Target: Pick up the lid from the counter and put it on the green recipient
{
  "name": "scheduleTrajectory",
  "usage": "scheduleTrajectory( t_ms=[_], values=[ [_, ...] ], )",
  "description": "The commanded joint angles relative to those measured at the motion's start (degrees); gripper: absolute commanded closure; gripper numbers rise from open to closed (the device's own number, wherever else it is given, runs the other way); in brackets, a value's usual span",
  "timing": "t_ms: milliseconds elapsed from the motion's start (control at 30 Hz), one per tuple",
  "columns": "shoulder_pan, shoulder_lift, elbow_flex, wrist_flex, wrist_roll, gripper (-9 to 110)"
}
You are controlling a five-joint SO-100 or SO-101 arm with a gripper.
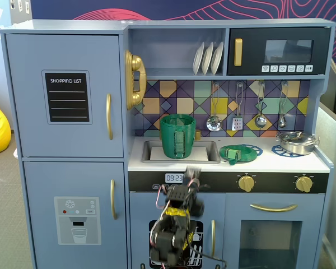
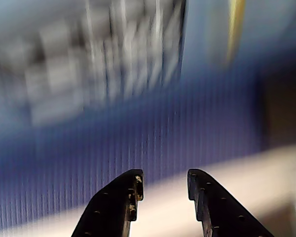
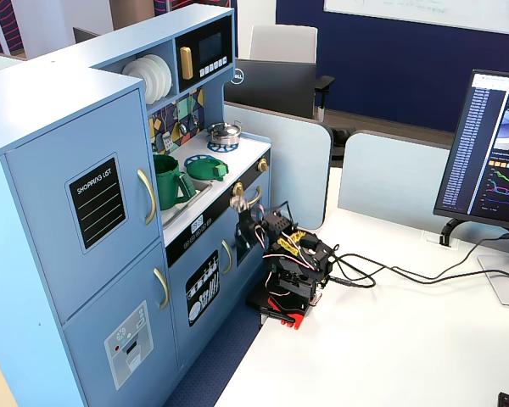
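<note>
- Wrist view: my gripper (image 2: pixel 163 185) is spread apart, grasping nothing.
- Lid (image 1: pixel 237 153) lies on the counter (image 1: pixel 269 162), at 9 o'clock from the silver pot.

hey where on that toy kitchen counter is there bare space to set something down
Bare white counter runs along the front edge, between the lid and the silver pot. The sink is mostly filled by the green recipient. The lid covers one burner print; the pot crowds the far right corner.
</note>
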Motion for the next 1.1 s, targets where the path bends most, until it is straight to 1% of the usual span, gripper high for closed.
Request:
scheduleTrajectory(
  t_ms=[0, 67, 100, 133, 267, 500, 800, 1067],
  values=[
    [6.9, -7.8, -12.7, -26.3, -3.8, 85],
    [10.7, -11.0, -12.2, -41.6, -5.2, 75],
    [12.6, -12.2, -12.0, -46.6, -5.7, 71],
    [14.1, -12.9, -12.2, -48.4, -6.1, 69],
    [17.1, -13.0, -12.2, -50.4, -5.7, 65],
    [19.9, -21.3, -18.4, -53.5, -3.6, 66],
    [18.9, -38.1, -32.3, -57.0, -2.0, 68],
    [17.6, -48.9, -39.3, -58.8, -1.8, 70]
  ],
)
